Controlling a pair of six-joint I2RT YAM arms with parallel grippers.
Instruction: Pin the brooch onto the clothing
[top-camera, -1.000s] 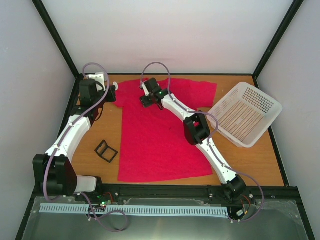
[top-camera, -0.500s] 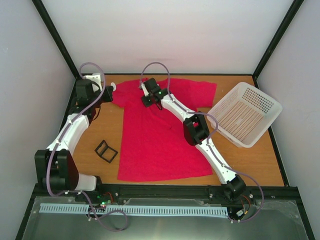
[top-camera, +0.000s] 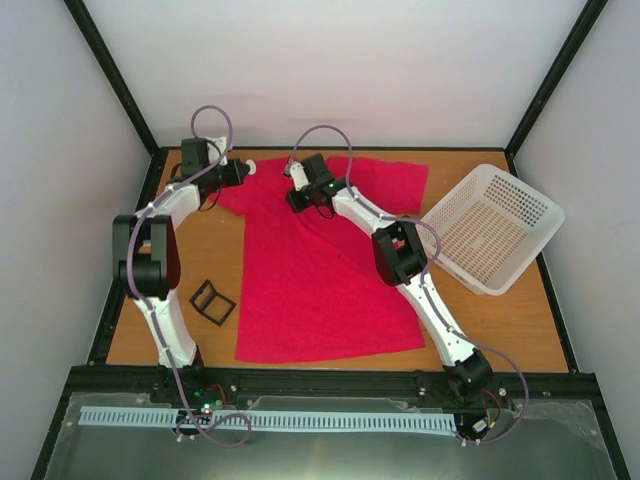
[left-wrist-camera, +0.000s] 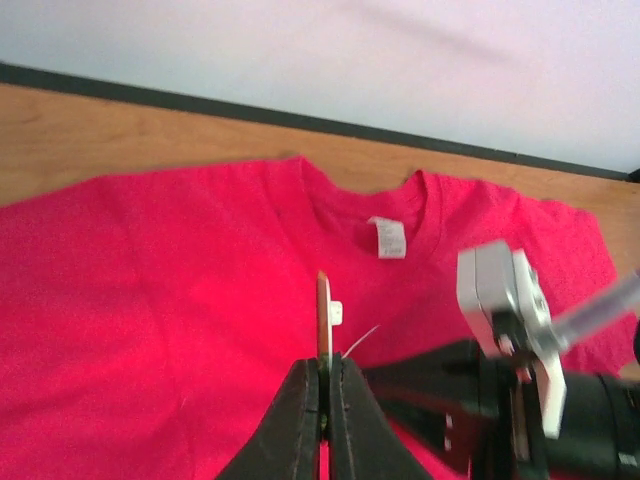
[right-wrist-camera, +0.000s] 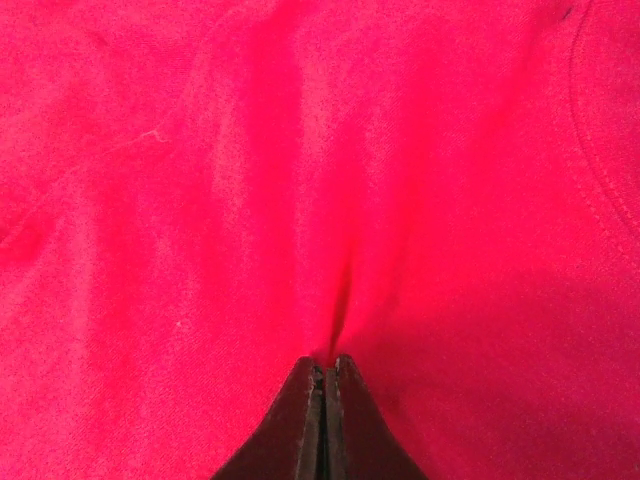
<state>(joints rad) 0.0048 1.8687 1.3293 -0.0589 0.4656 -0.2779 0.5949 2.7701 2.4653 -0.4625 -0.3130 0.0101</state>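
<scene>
Left hand (left-wrist-camera: 325, 366) pinches the brooch (left-wrist-camera: 323, 315) edge-up above the T-shirt (left-wrist-camera: 150, 270); right hand (right-wrist-camera: 323, 368), stretched forward, pinches its fabric.

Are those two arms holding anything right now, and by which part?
Left tool pinches the brooch by its lower edge. Right tool pinches a small fold of the shirt.

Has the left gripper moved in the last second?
Yes. The left gripper went right toward the shirt, away from the black case.
</scene>
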